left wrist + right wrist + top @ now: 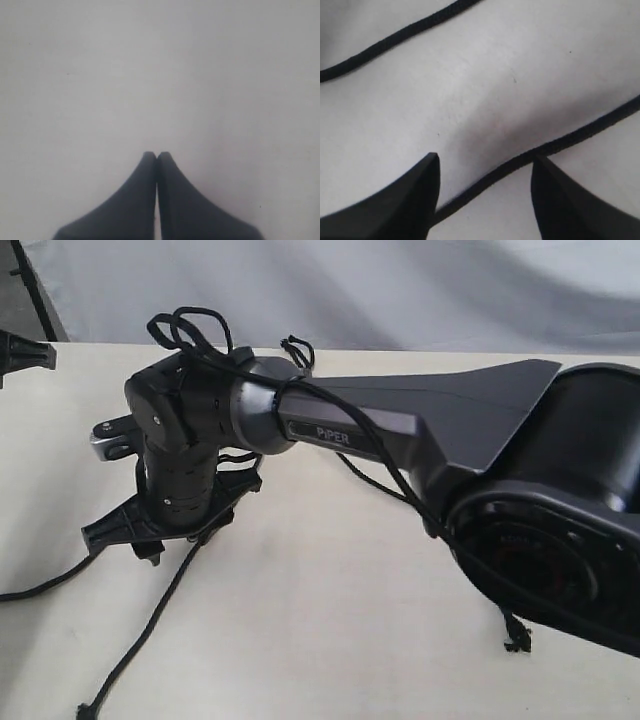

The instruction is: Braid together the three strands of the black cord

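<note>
I see a cream tabletop (330, 640) filling my exterior view, evenly lit. A pale grey-white backdrop (420, 290) runs from ten to two o'clock, with a dark pole (33, 290) at eleven.

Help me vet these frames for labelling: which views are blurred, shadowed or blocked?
Exterior view: evenly lit, right arm blocks much of the black cord. Left wrist view: soft, featureless beyond the shut left gripper. Right wrist view: right gripper blurred, strand sharper.
</note>
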`<state>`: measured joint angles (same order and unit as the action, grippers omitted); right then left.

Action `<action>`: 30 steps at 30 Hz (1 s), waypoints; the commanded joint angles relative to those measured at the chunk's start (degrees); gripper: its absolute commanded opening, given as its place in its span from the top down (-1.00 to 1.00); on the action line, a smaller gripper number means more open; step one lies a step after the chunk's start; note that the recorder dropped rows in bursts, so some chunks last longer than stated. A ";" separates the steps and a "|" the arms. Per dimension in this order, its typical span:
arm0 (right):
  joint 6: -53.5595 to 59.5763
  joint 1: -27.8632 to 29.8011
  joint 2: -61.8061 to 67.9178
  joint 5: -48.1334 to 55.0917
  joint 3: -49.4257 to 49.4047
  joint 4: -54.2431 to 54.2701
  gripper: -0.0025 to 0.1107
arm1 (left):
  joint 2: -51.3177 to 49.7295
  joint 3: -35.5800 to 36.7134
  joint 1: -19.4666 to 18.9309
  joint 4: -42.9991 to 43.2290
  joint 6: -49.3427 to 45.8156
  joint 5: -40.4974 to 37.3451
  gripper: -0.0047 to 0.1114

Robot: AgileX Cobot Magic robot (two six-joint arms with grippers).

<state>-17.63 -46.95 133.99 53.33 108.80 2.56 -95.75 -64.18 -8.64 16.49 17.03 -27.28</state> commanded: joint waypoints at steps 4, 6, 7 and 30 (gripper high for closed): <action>-4.19 0.84 1.98 2.29 1.12 -0.01 0.02 | 0.54 0.26 -0.15 -0.71 0.08 0.30 0.92; -4.19 0.84 2.20 2.94 1.12 -0.01 0.03 | 0.54 0.26 -0.15 -0.71 0.08 0.30 0.92; -4.19 0.84 2.36 2.94 1.12 -0.01 0.05 | 0.54 0.26 -0.15 -0.87 0.08 0.30 0.92; 1.21 20.95 -12.66 16.63 1.12 -29.39 0.96 | 0.54 0.39 -0.15 -2.21 -0.29 0.51 0.92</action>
<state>-17.13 -29.54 120.09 69.60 109.81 -26.22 -95.75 -64.14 -8.64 14.94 16.92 -27.23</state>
